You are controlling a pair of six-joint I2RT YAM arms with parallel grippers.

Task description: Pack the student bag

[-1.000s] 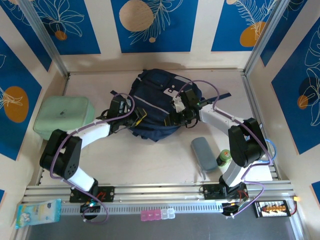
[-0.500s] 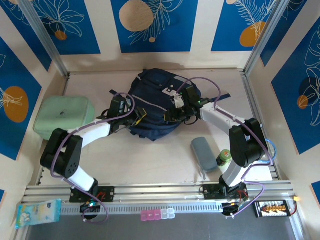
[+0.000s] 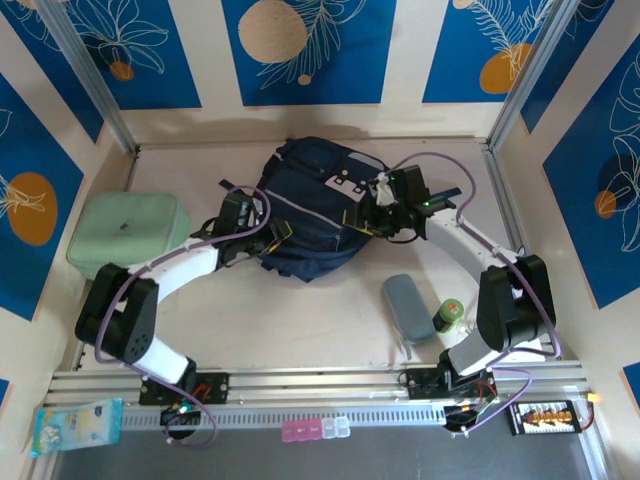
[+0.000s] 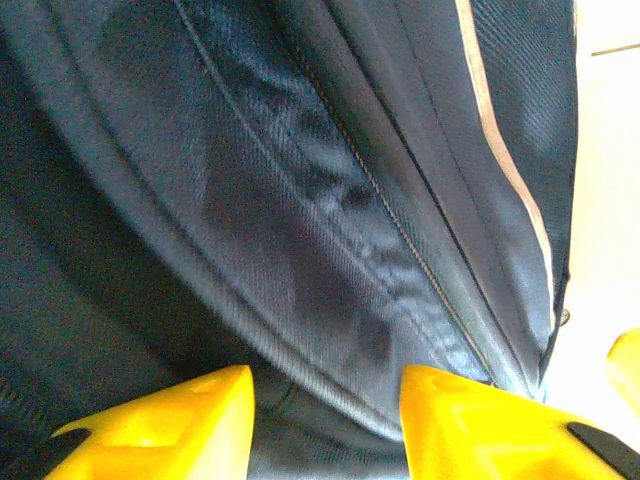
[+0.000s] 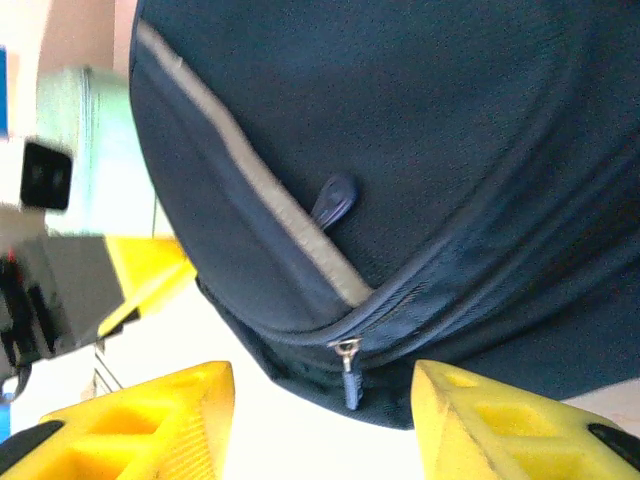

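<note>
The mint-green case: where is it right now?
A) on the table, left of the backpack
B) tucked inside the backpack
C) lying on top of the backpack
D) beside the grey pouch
A: the mint-green case lies on the table, apart from the student bag and to its left.

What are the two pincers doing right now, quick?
Left pincer: closed on a fold of the bag.
Right pincer: open, holding nothing.
</note>
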